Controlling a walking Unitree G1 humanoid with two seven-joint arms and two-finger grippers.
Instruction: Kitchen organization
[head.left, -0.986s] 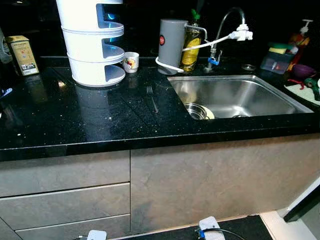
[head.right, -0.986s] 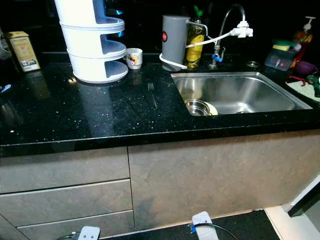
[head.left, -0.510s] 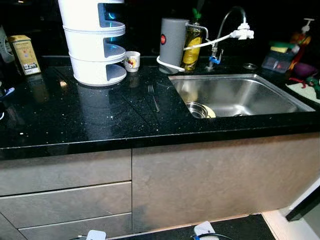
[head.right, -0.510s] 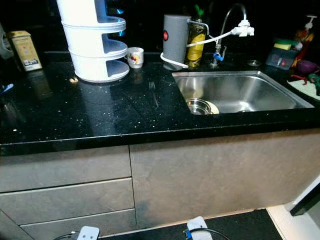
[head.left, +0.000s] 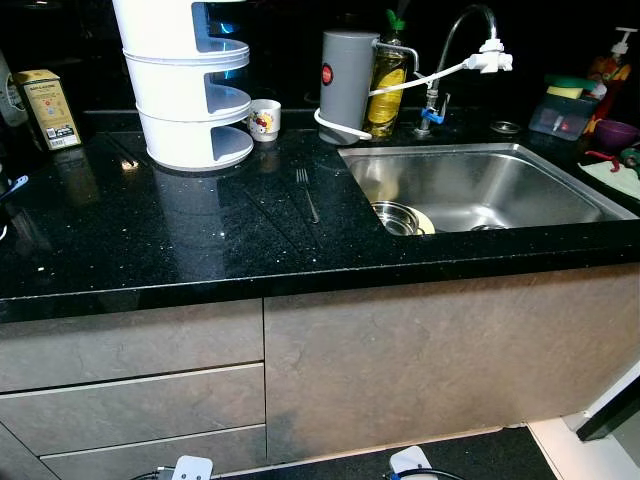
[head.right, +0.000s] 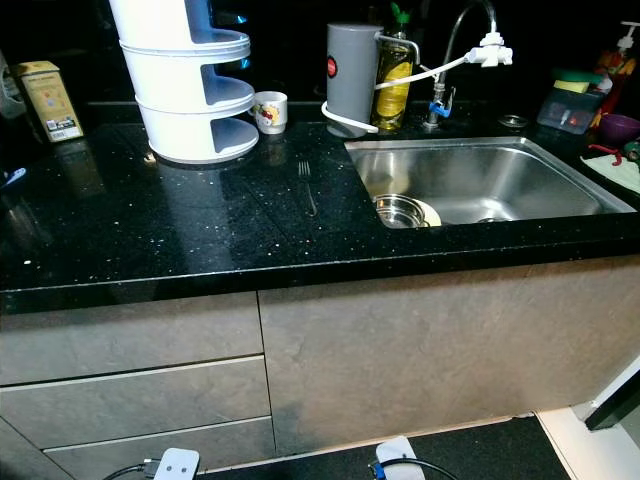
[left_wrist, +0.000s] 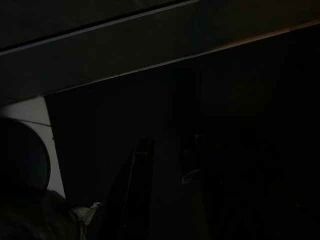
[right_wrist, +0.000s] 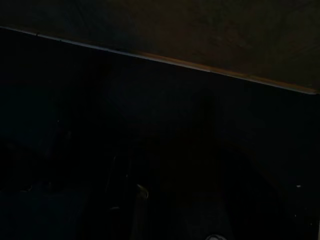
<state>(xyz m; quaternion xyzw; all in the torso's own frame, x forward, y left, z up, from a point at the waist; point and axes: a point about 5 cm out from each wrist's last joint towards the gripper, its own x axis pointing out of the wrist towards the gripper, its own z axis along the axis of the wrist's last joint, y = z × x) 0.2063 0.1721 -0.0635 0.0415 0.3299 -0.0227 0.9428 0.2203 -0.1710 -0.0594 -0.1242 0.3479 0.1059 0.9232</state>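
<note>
fork flat on countertop, tines toward wall

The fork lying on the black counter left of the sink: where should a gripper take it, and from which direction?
Probably best by the handle, near its middle, coming straight down from above. The fork lies flat on the counter, tines toward the back wall and handle toward the front edge, so the fingers would close across the thin handle from its two long sides. Open counter flanks it on both sides.

Fork lying flat on the black countertop, between the white tiered rack and the steel sink
</note>
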